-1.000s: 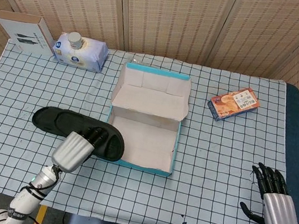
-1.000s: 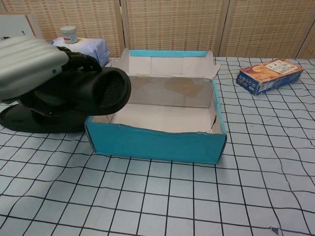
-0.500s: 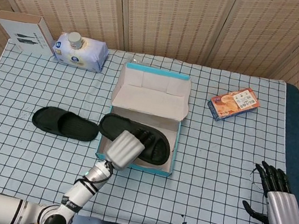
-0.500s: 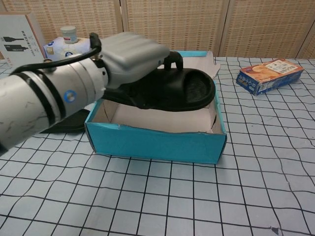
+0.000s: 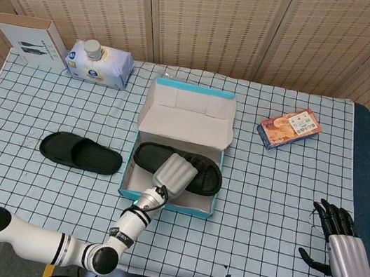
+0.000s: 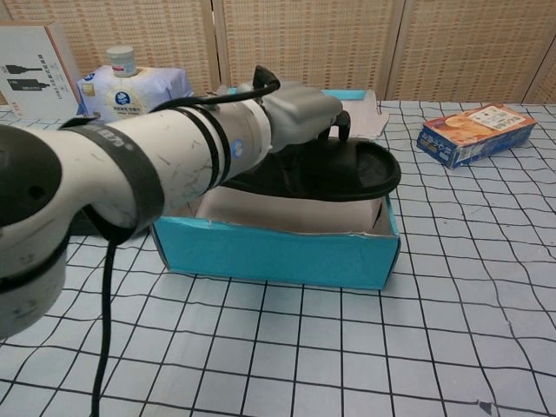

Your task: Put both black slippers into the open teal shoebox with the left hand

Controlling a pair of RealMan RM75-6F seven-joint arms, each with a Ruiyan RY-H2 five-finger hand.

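Note:
My left hand (image 5: 176, 173) (image 6: 302, 113) grips a black slipper (image 5: 200, 172) (image 6: 347, 170) and holds it over the open teal shoebox (image 5: 134, 188) (image 6: 278, 254), about level with the box's rim. The slipper's toe reaches the box's right wall. A second black slipper (image 5: 80, 152) lies flat on the checked cloth to the left of the box; in the chest view my forearm hides it. My right hand (image 5: 341, 243) rests near the table's front right corner with fingers spread and nothing in it.
A wet-wipes pack (image 5: 101, 65) (image 6: 130, 87) and a white carton (image 5: 29, 41) (image 6: 35, 57) stand at the back left. An orange snack box (image 5: 289, 127) (image 6: 474, 132) lies at the back right. The shoebox lid (image 5: 189, 115) stands open behind the box.
My left hand has carried the slipper from beside the box's left wall to the right, so that it now spans the box's opening. The other slipper and my right hand stay put.

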